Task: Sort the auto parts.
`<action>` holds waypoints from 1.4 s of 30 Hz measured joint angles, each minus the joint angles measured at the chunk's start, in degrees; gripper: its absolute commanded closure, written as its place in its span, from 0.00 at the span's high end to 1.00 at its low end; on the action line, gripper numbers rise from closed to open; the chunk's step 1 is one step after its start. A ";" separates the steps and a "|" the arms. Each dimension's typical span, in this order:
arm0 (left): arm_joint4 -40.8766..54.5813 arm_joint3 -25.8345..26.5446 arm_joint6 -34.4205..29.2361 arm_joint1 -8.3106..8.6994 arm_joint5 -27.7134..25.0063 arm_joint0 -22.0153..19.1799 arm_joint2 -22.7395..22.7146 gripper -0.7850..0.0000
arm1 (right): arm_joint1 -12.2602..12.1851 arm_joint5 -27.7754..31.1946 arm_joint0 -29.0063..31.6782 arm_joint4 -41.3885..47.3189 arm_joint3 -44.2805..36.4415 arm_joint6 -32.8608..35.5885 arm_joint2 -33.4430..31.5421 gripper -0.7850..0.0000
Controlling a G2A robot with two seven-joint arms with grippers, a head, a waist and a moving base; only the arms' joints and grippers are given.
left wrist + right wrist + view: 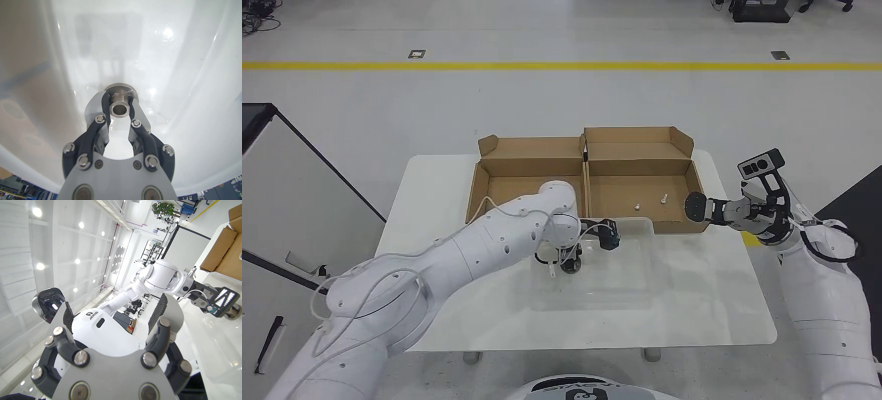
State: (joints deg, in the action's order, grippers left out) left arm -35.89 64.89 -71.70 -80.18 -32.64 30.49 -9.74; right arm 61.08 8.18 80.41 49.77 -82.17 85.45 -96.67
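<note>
You had the left gripper (118,102) clamped on a flanged metal bushing (119,110) inside the clear tray (692,290) at frame centre; the right gripper (115,303) had its jaws apart.

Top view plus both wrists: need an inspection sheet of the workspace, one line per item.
surface: white table; clear tray on it, in front of two open cardboard boxes.
job's things: flanged metal bushing in the tray, flange down; two small parts in the box nearer the right arm.
clutter: nothing seen.
grippers: left claw shut on the bushing's barrel; right claw open and empty, by that box's outer end.
cables: white cable along the left arm.
surroundings: yellow floor line; partition panel.
</note>
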 measured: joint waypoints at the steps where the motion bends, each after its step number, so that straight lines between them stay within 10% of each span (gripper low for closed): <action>1: -0.17 -0.12 0.02 -0.07 -0.02 -0.01 0.00 0.00 | 0.00 0.00 0.00 0.00 0.00 0.00 0.00 1.00; 16: 5.54 5.33 -5.01 0.77 4.96 -5.65 0.00 0.00 | 0.00 0.00 0.00 0.00 0.00 0.00 0.00 1.00; 30: 21.35 21.46 -13.01 6.94 13.03 -17.87 0.00 0.00 | 0.00 0.00 0.00 0.00 0.00 0.00 0.00 1.00; 42: 23.44 20.48 -8.10 12.17 8.13 -23.06 -0.56 0.00 | 0.00 0.00 0.00 0.00 0.00 0.00 0.00 1.00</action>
State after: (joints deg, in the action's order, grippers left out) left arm -12.45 85.37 -79.80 -68.01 -24.51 7.43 -10.30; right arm 61.08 8.18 80.41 49.77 -82.17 85.45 -96.67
